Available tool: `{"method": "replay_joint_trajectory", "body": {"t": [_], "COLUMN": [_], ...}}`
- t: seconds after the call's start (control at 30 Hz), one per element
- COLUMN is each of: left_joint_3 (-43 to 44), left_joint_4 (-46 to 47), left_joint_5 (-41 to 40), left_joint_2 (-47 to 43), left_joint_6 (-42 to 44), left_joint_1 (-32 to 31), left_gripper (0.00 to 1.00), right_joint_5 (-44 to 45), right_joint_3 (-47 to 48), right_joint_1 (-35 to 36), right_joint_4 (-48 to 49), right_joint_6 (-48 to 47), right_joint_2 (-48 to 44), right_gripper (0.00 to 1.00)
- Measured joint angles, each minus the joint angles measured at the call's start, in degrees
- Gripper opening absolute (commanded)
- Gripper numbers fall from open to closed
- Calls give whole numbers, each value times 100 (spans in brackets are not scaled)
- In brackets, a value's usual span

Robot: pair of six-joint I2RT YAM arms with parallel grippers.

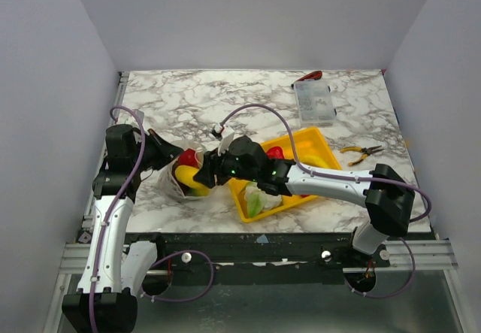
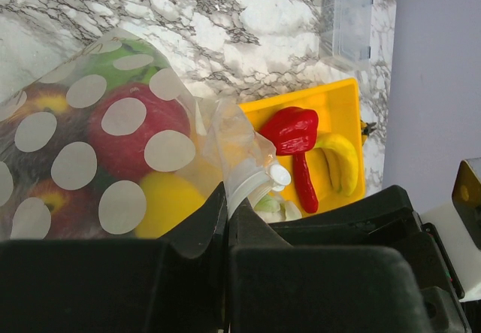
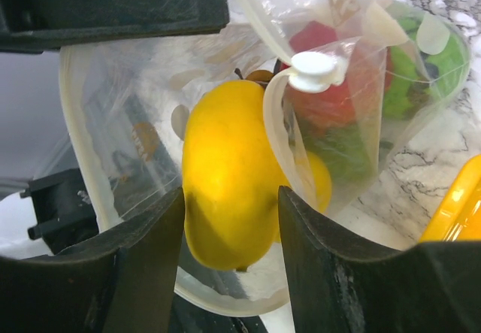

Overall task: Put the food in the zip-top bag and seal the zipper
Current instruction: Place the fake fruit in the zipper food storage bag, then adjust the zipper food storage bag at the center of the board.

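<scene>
The zip-top bag (image 1: 174, 186) lies at the left of the table with red, green and yellow food inside. My left gripper (image 1: 164, 155) is shut on its mouth edge (image 2: 225, 186), beside the white zipper slider (image 2: 279, 175). My right gripper (image 1: 204, 174) is in the bag's open mouth (image 3: 105, 122), its fingers against both sides of a yellow-orange piece (image 3: 225, 183). The red pepper (image 2: 293, 130), banana (image 2: 342, 164) and cauliflower (image 1: 259, 198) lie in the yellow tray (image 1: 319, 149).
A rigid clear compartment box (image 1: 313, 101) stands at the back right, with a red-handled tool (image 1: 312, 75) behind it. Yellow-handled pliers (image 1: 361, 152) lie right of the tray. The right arm stretches over the tray's left half.
</scene>
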Motion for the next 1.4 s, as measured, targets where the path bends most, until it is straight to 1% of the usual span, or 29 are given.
{"method": "replay_joint_trajectory", "body": {"t": [0.1, 0.23, 0.33, 0.5, 0.63, 0.73, 0.8, 0.87, 0.97, 1.0, 1.03, 1.27, 1.33, 1.4], "left_joint_3": [9, 13, 15, 44, 87, 87, 90, 109, 186, 223, 264, 577, 577, 568], "left_joint_4": [-15, -15, -28, -87, -114, -136, -146, -186, -308, -350, -402, -811, -855, -859], "left_joint_5": [-50, -90, -127, -151, -157, -157, -157, -175, -269, -354, -431, -1598, -1790, -1827], "left_joint_2": [0, 0, 0, 0, 0, 0, 0, 0, -2, -11, -22, -232, -280, -273], "left_joint_6": [44, 101, 136, 186, 227, 232, 234, 267, 352, 404, 448, 693, 778, 857], "left_joint_1": [0, 0, 0, 0, 0, 0, 0, 0, 0, 0, 0, 0, 0, 0], "left_gripper": [0, 0, 0, 0, 0, 0, 0, 0, 0, 0, 0, 0, 0, 0], "right_joint_5": [-221, -188, 66, 627, 868, 778, 654, 592, 592, 610, 632, 984, 1071, 1130], "right_joint_3": [4, 4, 4, -2, -79, -94, -94, -94, -87, -63, -4, 938, 1038, 1045], "right_joint_1": [-13, -13, -13, -13, -20, -20, -20, -20, -20, -20, -20, -20, -20, -20], "right_joint_4": [-15, -120, -356, -752, -850, -839, -798, -787, -872, -898, -925, -1010, -992, -994], "right_joint_6": [-66, -66, -109, -236, -258, -227, -164, -98, -103, -114, -129, -142, -127, -136], "right_joint_2": [0, -44, -188, -662, -848, -664, -448, -219, -26, -7, 2, 2, 2, 26], "right_gripper": [59, 63, 65, 66, 65, 60, 54, 41, 12, 5, 1, 1, 7, 16]}}
